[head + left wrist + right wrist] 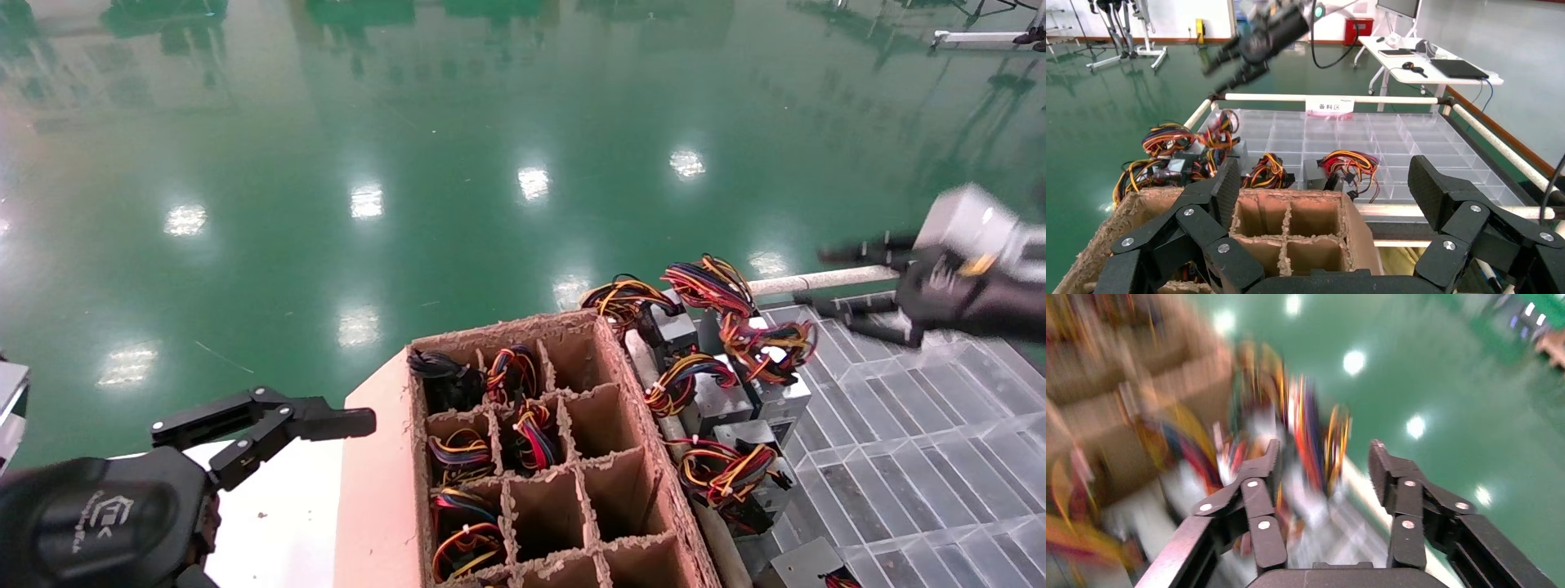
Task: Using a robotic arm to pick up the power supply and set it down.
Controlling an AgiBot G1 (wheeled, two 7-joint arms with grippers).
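Several power supplies, silver-grey boxes with tied red, yellow and black wires (727, 402), lie along the near-left edge of the clear grid tray (915, 425). More wire bundles (531, 433) fill cells of the brown cardboard grid box (629, 392). My right gripper (833, 279) hovers open and empty above the tray's far edge, right of the supplies; in its wrist view it (1324, 462) points at blurred wire bundles (1309, 432). The left gripper (278, 433) stays open and empty, low and left of the cardboard box (1291, 214).
A white rail (817, 281) borders the tray's far side. Green glossy floor lies beyond. A white surface (278, 506) lies under the left gripper. The left wrist view shows a labelled white rail (1327, 101) and a desk (1425, 67) behind the tray.
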